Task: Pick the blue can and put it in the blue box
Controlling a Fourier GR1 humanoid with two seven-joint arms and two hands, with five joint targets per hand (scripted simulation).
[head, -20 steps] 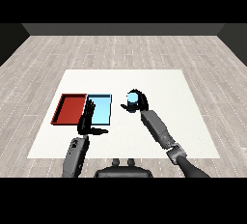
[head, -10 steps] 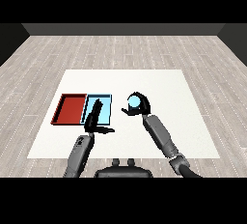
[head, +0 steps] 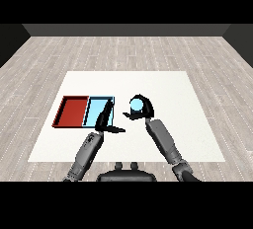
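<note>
The white table (head: 163, 82) is bare along its far edge, its right edge and its near right corner, so a hand can pass freely there. The red tray (head: 73, 111) and the light blue tray (head: 95, 108) lie touching side by side toward the left edge, the red one nearer that edge. The left hand (head: 104, 120), fingers straight, reaches over the blue tray's near right part and covers that entry. The right hand (head: 142, 109), curled round the blue can (head: 136, 105), hangs just beside the blue tray's right rim, with a narrow gap of table between. The blue tray's far left part is uncovered.
</note>
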